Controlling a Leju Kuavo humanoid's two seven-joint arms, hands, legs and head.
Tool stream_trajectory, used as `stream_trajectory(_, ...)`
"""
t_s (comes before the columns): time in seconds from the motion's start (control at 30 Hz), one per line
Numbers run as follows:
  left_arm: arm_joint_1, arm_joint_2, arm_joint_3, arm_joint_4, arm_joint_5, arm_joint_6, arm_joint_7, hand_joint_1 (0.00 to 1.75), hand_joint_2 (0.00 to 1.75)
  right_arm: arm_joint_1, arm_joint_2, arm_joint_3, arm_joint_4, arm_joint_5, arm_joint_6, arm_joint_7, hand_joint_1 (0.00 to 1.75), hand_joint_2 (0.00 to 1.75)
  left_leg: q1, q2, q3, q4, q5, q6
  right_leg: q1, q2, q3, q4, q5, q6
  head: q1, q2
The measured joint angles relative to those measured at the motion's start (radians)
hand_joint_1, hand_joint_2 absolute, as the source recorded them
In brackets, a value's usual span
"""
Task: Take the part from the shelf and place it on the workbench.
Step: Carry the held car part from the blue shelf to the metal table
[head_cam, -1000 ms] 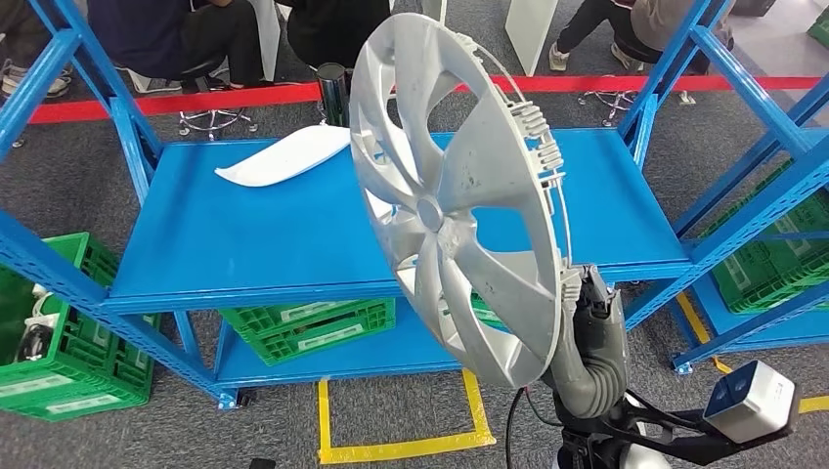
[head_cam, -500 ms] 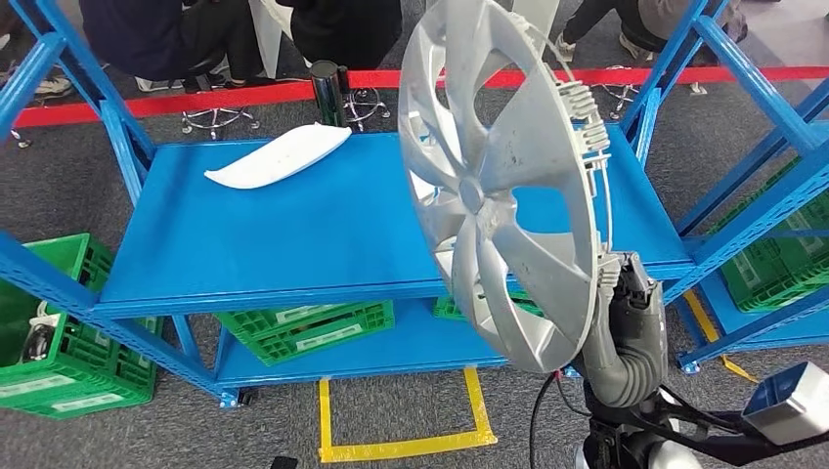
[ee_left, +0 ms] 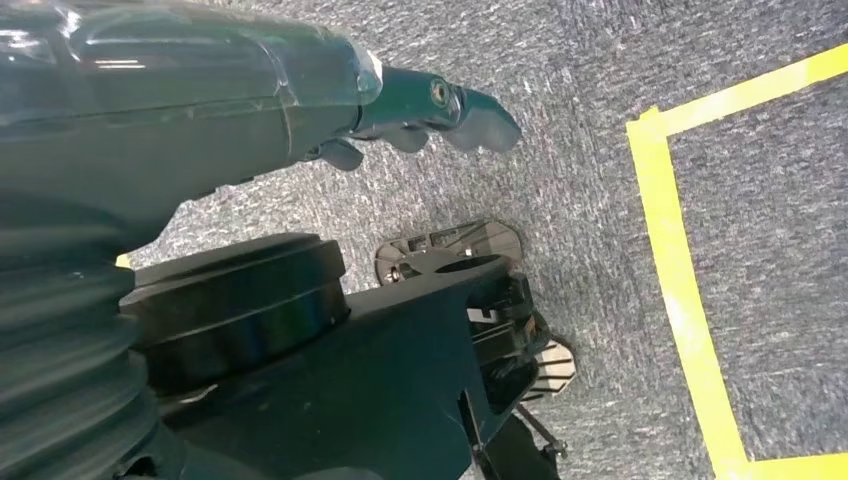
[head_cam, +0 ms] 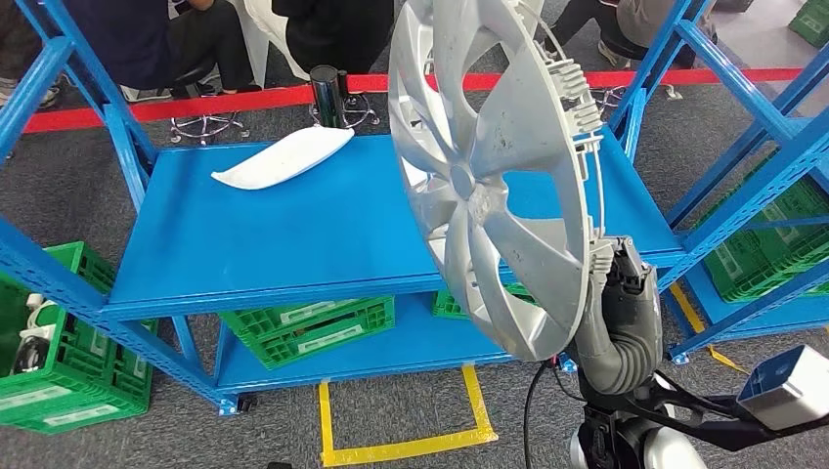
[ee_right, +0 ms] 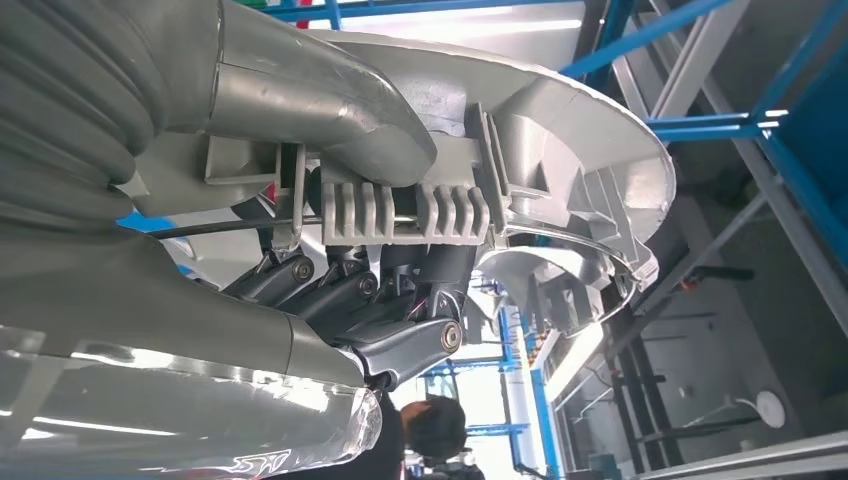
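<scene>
My right hand (head_cam: 614, 283) grips the rim of the silver plastic wheel cover (head_cam: 489, 176), thumb on the back side and dark fingers (ee_right: 340, 290) curled behind its ribbed clips; the cover stands nearly upright above the hand, clear of the blue metal shelf (head_cam: 293, 234) just beyond it. A white curved plastic panel (head_cam: 283, 156) lies on the shelf, well apart from the hand. Green slotted crates (head_cam: 308, 327) sit below. My left hand (ee_left: 420, 115) hangs over grey carpet, fingers extended, holding nothing.
</scene>
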Motion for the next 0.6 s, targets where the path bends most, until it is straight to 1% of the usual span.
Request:
stream_trajectory(0.03, -0.001, -0.002, 0.0, 0.0, 0.0, 0.0, 0.0, 0.0, 1.75, 0.0, -0.002, -0.001, -0.002, 0.001, -0.001, 0.002, 1.75, 1.75, 0.0, 0.001, -0.005, -0.001, 0.006, 0.009, -0.001, 0.0, -0.011, 0.034, -0.032, 0.003, 0.005, 0.0)
stream_trajectory(0.1, -0.001, -0.004, 0.0, 0.0, 0.0, 0.0, 0.0, 0.0, 1.75, 0.001, -0.005, -0.002, -0.003, 0.003, -0.003, 0.005, 1.75, 1.75, -0.005, 0.002, -0.016, -0.001, 0.015, 0.02, -0.001, -0.001, -0.043, 0.146, -0.118, 0.005, 0.019, 0.0)
stream_trajectory(0.13, -0.001, -0.005, 0.0, 0.0, 0.0, 0.0, 0.0, 0.0, 1.75, 0.001, -0.006, -0.002, -0.003, 0.003, -0.004, 0.005, 1.75, 1.75, -0.008, 0.003, -0.022, -0.001, 0.019, 0.023, 0.0, -0.001, -0.055, 0.201, -0.15, 0.004, 0.025, 0.0)
stream_trajectory(0.17, -0.001, -0.006, 0.0, 0.0, 0.0, 0.0, 0.001, 0.0, 1.75, 0.002, -0.006, -0.002, -0.003, 0.004, -0.004, 0.005, 1.75, 1.75, -0.012, 0.004, -0.028, 0.0, 0.024, 0.025, 0.001, -0.001, -0.057, 0.233, -0.163, 0.002, 0.03, 0.0)
stream_trajectory(0.2, -0.001, -0.006, 0.0, 0.0, 0.0, -0.001, 0.003, 0.0, 1.75, 0.003, -0.006, -0.002, -0.003, 0.005, -0.006, 0.005, 1.75, 1.75, -0.016, 0.004, -0.034, 0.0, 0.029, 0.026, 0.003, -0.001, -0.044, 0.234, -0.158, -0.003, 0.034, 0.0)
stream_trajectory(0.23, -0.001, -0.006, 0.0, 0.0, 0.0, -0.001, 0.005, 0.0, 1.75, 0.004, -0.006, -0.002, -0.003, 0.005, -0.007, 0.005, 1.75, 1.75, -0.02, 0.004, -0.039, 0.0, 0.033, 0.026, 0.007, -0.001, -0.016, 0.199, -0.137, -0.011, 0.038, 0.0)
stream_trajectory(0.27, -0.001, -0.007, 0.0, 0.0, 0.0, -0.001, 0.008, 0.0, 1.75, 0.005, -0.007, -0.002, -0.003, 0.006, -0.008, 0.005, 1.75, 1.75, -0.024, 0.003, -0.043, 0.0, 0.038, 0.027, 0.013, -0.001, 0.025, 0.138, -0.11, -0.023, 0.041, 0.0)
stream_trajectory(0.3, -0.001, -0.009, 0.0, 0.0, 0.0, -0.002, 0.011, 0.0, 1.75, 0.006, -0.007, -0.002, -0.004, 0.006, -0.01, 0.005, 1.75, 1.75, -0.028, 0.003, -0.047, 0.0, 0.042, 0.025, 0.019, -0.001, 0.067, 0.071, -0.091, -0.039, 0.041, 0.0)
stream_trajectory(0.33, -0.001, -0.011, 0.0, 0.0, 0.0, -0.002, 0.015, 0.0, 1.75, 0.007, -0.007, -0.002, -0.005, 0.007, -0.011, 0.005, 1.75, 1.75, -0.029, 0.003, -0.051, 0.0, 0.047, 0.023, 0.025, -0.001, 0.1, 0.014, -0.078, -0.05, 0.039, 0.0)
stream_trajectory(0.37, -0.001, -0.013, 0.0, 0.0, 0.0, -0.002, 0.017, 0.0, 1.75, 0.008, -0.008, -0.002, -0.006, 0.007, -0.012, 0.005, 1.75, 1.75, -0.028, 0.003, -0.054, -0.001, 0.053, 0.018, 0.03, -0.001, 0.118, -0.022, -0.073, -0.058, 0.038, 0.0)
stream_trajectory(0.4, -0.001, -0.015, 0.0, 0.0, 0.0, -0.002, 0.019, 0.0, 1.75, 0.008, -0.009, -0.002, -0.008, 0.007, -0.012, 0.005, 1.75, 1.75, -0.026, 0.004, -0.057, -0.002, 0.059, 0.012, 0.034, -0.001, 0.123, -0.037, -0.072, -0.062, 0.038, 0.0)
stream_trajectory(0.47, -0.001, -0.016, 0.0, 0.0, 0.0, -0.003, 0.022, 0.0, 1.75, 0.009, -0.009, -0.003, -0.01, 0.008, -0.012, 0.005, 1.75, 1.75, -0.022, 0.004, -0.062, -0.004, 0.067, 0.0, 0.035, -0.004, 0.119, -0.053, -0.055, -0.062, 0.042, 0.0)
stream_trajectory(0.5, -0.001, -0.016, 0.0, 0.0, 0.0, -0.003, 0.023, 0.0, 1.75, 0.008, -0.009, -0.003, -0.011, 0.008, -0.012, 0.005, 1.75, 1.75, -0.021, 0.004, -0.066, 0.001, 0.057, -0.007, 0.033, -0.006, 0.117, -0.063, -0.044, -0.064, 0.042, 0.0)
stream_trajectory(0.53, -0.001, -0.015, 0.0, 0.0, 0.0, -0.003, 0.023, 0.0, 1.75, 0.008, -0.009, -0.003, -0.011, 0.008, -0.012, 0.005, 1.75, 1.75, -0.02, 0.004, -0.075, 0.021, 0.032, -0.013, 0.03, -0.009, 0.113, -0.072, -0.033, -0.065, 0.038, 0.0)
stream_trajectory(0.57, -0.001, -0.014, 0.0, 0.0, 0.0, -0.003, 0.023, 0.0, 1.75, 0.009, -0.009, -0.003, -0.011, 0.008, -0.012, 0.005, 1.75, 1.75, -0.018, 0.003, -0.087, 0.06, -0.007, -0.019, 0.027, -0.012, 0.108, -0.077, -0.023, -0.066, 0.032, 0.0)
stream_trajectory(0.6, -0.001, -0.014, 0.0, 0.0, 0.0, -0.003, 0.023, 0.0, 1.75, 0.009, -0.009, -0.003, -0.011, 0.008, -0.012, 0.005, 1.75, 1.75, -0.014, 0.002, -0.103, 0.114, -0.052, -0.026, 0.027, -0.013, 0.099, -0.078, -0.016, -0.068, 0.025, 0.0)
